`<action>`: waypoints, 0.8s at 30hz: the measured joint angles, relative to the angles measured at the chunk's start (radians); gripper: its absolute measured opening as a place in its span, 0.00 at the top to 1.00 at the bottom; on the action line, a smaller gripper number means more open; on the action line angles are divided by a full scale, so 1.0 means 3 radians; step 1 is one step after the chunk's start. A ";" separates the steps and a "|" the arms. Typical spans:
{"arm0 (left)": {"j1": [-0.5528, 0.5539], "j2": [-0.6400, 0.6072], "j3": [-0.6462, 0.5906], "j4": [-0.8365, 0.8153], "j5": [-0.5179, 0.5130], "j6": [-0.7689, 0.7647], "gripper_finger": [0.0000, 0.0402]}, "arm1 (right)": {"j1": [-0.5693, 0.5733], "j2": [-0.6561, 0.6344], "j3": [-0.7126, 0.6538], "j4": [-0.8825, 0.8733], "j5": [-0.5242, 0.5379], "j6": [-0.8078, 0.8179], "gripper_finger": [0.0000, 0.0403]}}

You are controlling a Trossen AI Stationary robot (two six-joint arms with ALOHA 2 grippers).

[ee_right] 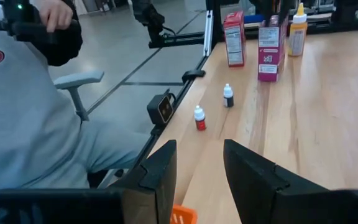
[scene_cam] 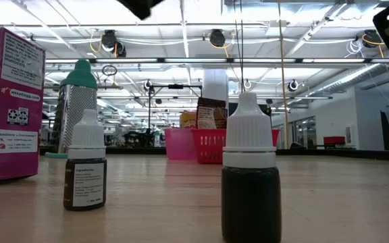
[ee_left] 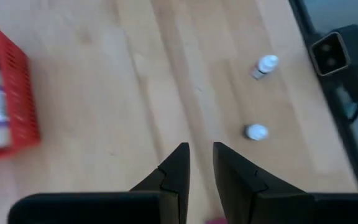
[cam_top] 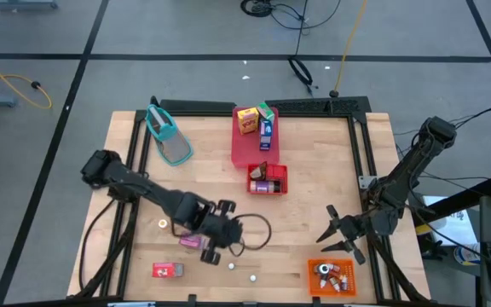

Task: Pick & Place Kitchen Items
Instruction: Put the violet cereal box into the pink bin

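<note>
**A:** What lies nearest the table's front edge?

**B:** Two small dropper bottles stand upright, well apart: a dark one with a white cap (scene_cam: 248,172) and a smaller brown, labelled one (scene_cam: 85,169). Both are loose and probably still to be sorted.

**A:** And the arms?

**B:** The left gripper (ee_left: 201,149) hangs well above bare wood, just beside a pink carton (cam_top: 193,241). Its fingers are parted by a narrow slit, with nothing between them. The right gripper (ee_right: 199,149) hovers near the orange bin (cam_top: 310,277), partly open and empty, likely ready to reach.

**A:** Farther back?

**B:** A red basket (cam_top: 284,181) holds a bottle and a packet. Beyond it, a pink tray (cam_top: 244,152) carries upright cartons, one of them yellow (cam_top: 245,120), so these look already gathered.
</note>
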 joint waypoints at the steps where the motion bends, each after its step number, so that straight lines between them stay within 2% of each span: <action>1: -0.0049 0.0000 0.0000 -0.0010 -0.0025 -0.0097 0.82 | -0.0005 0.0000 0.0000 0.0009 -0.0001 -0.0018 0.69; 10: -0.0414 0.0000 0.0000 -0.0314 -0.0375 -0.0969 0.82 | -0.0007 0.0000 0.0000 0.0034 0.0002 -0.0149 0.69; 24: -0.0749 0.0000 0.0000 -0.0651 -0.0404 -0.2124 0.82 | -0.0009 0.0000 0.0000 0.0038 0.0009 -0.0471 0.69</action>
